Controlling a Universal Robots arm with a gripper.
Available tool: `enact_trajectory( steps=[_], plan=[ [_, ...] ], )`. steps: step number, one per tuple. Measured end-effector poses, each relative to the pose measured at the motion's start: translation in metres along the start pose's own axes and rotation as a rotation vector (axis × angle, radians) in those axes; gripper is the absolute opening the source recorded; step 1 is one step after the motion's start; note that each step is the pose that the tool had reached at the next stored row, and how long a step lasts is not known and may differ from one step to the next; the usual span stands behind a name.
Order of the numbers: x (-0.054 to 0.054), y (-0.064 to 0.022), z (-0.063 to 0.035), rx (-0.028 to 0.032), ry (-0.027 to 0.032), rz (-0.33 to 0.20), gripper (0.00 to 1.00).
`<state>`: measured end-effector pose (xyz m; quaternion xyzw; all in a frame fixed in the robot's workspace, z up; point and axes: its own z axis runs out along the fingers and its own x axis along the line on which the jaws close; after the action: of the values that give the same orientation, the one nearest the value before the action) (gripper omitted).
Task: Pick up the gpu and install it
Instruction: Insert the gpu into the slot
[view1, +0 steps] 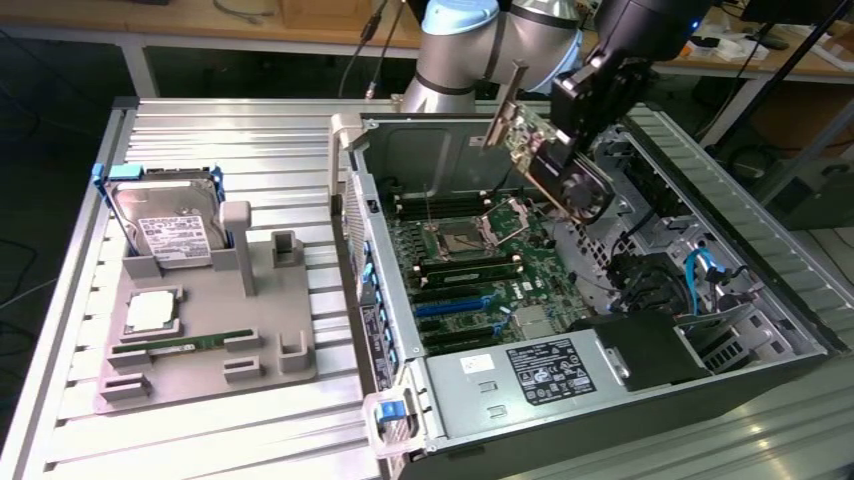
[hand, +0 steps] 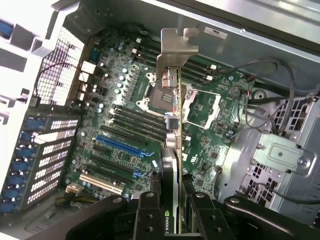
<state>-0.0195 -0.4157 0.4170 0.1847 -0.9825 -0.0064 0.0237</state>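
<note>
Gripping the gpu (hand: 172, 150) firmly, tilted above the motherboard (hand: 125, 110), the gripper (hand: 172, 205) should level it squarely over a blue PCIe slot (hand: 120, 145), with its bracket (hand: 175, 50) toward the rear slot covers (hand: 52, 145).

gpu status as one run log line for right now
gripper: shut on gpu | gpu: held tilted above motherboard of open case | install: not yet seated
</note>
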Motion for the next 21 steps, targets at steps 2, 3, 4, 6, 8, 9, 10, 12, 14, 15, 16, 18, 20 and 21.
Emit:
enact_trajectory(
  steps=[2,3,4,6,8,9,10,12,14,15,16,18,20,21],
  plan=[
    [0.0,0.0,0.0004,0.0016,0.0007,-0.036,0.27],
    [0.0,0.0,0.0006,0.0025,0.0012,-0.056,0.27],
    [0.0,0.0,0.0008,0.0032,0.0015,-0.073,0.27],
    [-0.0001,0.0,0.0013,0.0049,0.0023,-0.11,0.27],
    [-0.0001,0.0,0.0018,0.007,0.0034,-0.158,0.27],
    [-0.0001,-0.0001,0.0022,0.0081,0.0039,-0.184,0.27],
    [-0.0001,-0.0001,0.0024,0.0089,0.0043,-0.202,0.27],
    [-0.0001,-0.0001,0.0029,0.0108,0.0052,-0.244,0.27],
    [-0.0001,-0.0001,0.0034,0.0124,0.006,-0.282,0.27],
    [-0.0002,-0.0001,0.0037,0.0134,0.0064,-0.304,0.27],
    [-0.0002,-0.0001,0.0039,0.0141,0.0068,-0.318,0.27],
    [-0.0002,-0.0001,0.0046,0.016,0.0077,-0.362,0.27],
    [-0.0002,-0.0001,0.0052,0.0177,0.0085,-0.4,0.27],
    [-0.0002,-0.0001,0.0055,0.0185,0.0089,-0.418,0.27]
  ],
)
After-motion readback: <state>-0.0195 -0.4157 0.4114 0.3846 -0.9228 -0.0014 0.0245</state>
